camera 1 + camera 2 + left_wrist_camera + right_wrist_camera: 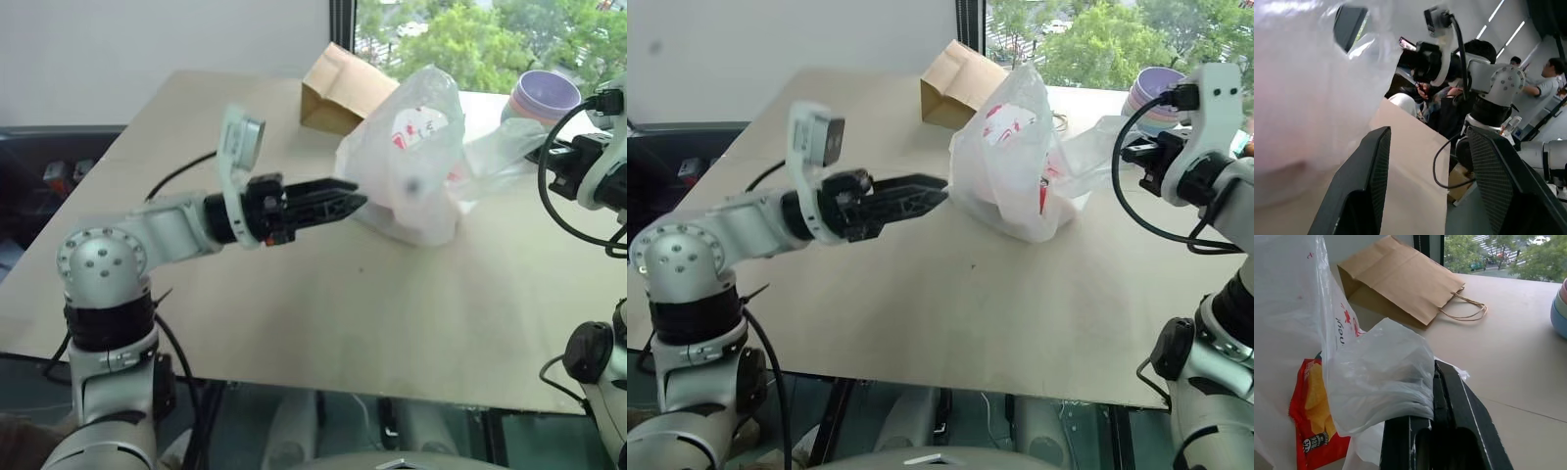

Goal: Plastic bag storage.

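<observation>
Left tool (355,204) parted, right tool (1437,396) clamped

The scene is lit by daylight from a window (480,39) at about one o'clock, by which the trees outside are rendered bright and slightly washed out, while the table (323,313) is evenly lit with soft shadows cast toward seven o'clock. Motion blur is seen on the camera bracket of the left arm (240,142) in the left eye view, and the plastic bag (1308,98) is rendered as a glaring, out-of-focus white haze in the left wrist view. Bright ceiling strip lights (1501,14) are caught at one o'clock there, and the nearest film of the bag is softened in the right wrist view.
</observation>
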